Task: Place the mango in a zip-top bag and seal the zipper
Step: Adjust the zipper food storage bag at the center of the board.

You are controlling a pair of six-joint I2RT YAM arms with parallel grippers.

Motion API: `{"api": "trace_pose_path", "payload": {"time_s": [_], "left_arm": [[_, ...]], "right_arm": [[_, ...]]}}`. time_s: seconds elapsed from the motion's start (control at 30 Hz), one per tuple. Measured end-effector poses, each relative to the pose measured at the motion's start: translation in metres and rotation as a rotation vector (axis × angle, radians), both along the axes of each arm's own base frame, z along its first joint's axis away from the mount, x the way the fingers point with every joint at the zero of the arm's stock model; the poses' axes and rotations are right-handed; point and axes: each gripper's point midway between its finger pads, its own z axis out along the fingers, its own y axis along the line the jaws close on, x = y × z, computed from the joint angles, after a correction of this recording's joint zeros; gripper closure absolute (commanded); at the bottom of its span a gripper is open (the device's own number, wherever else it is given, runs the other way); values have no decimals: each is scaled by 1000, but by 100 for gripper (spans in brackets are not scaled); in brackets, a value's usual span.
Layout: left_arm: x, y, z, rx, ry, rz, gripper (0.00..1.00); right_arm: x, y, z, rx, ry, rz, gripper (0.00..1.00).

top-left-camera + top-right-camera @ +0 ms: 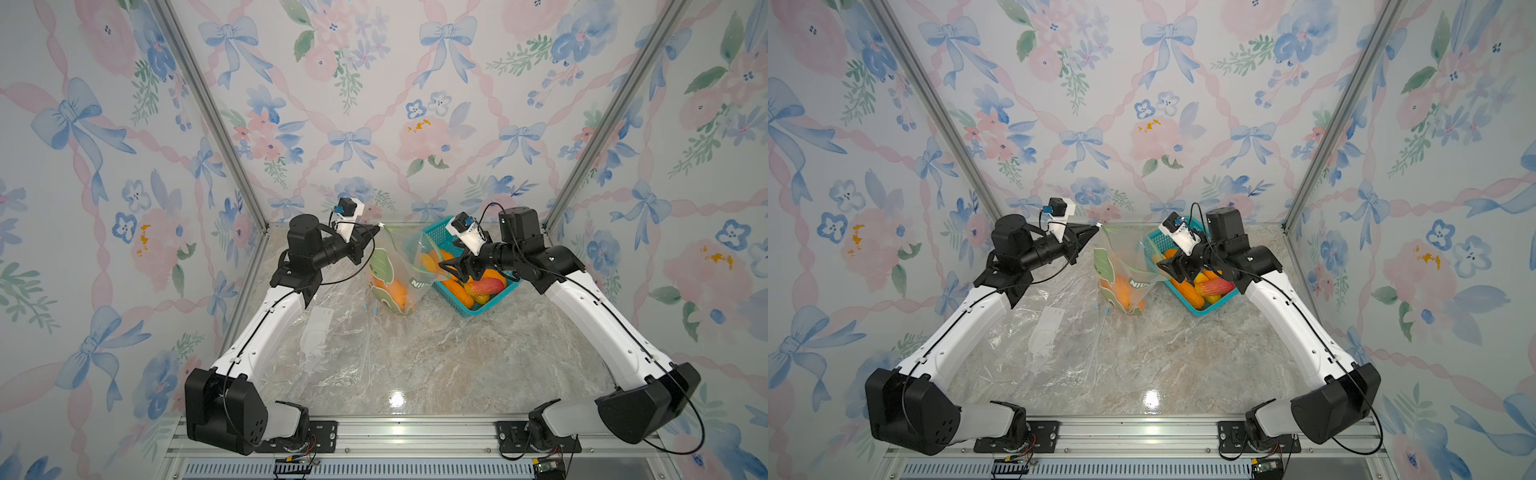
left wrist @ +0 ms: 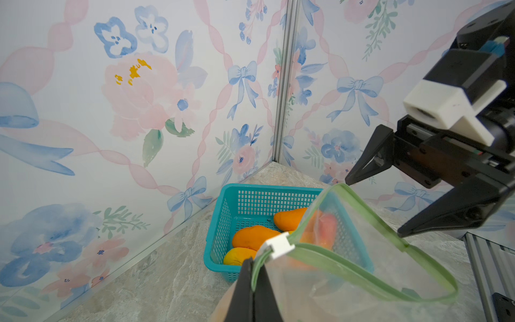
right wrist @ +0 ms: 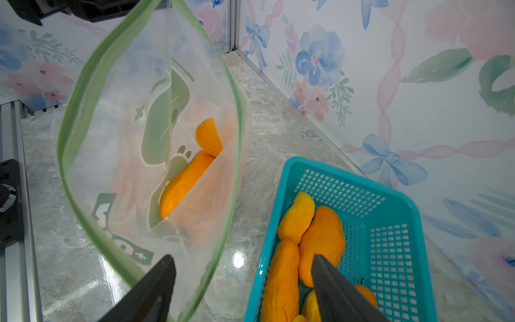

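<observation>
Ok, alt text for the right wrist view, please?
Two orange mangoes lie inside the zip-top bag, whose green zipper mouth gapes open. The open right gripper hangs over the gap between the bag and a teal basket holding more mangoes.

Zip-top bag (image 3: 117, 133) gapes open, green-rimmed, two orange mangoes (image 3: 189, 178) at its bottom. Teal basket (image 3: 390, 223) just beside holds more mangoes (image 3: 322, 237). Right gripper (image 3: 242, 258) fingers spread wide, empty.

The marble tabletop (image 1: 436, 361) bears a teal basket (image 1: 436, 235) right of centre, the zip-top bag (image 1: 395, 270) standing at centre, and flat clear bags (image 1: 320, 332) left of centre.
</observation>
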Motion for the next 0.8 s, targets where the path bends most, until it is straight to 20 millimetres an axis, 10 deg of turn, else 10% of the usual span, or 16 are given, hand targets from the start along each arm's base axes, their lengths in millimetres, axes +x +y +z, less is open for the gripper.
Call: {"api": "trace_pose_path", "payload": {"time_s": [0.2, 0.8], "left_arm": [[1, -1, -3, 11, -4, -5, 100], [5, -3, -12, 20, 13, -13, 100]], "right_arm": [[-8, -8, 7, 109, -34, 10, 23], [11, 15, -62, 204, 143, 41, 43]]}}
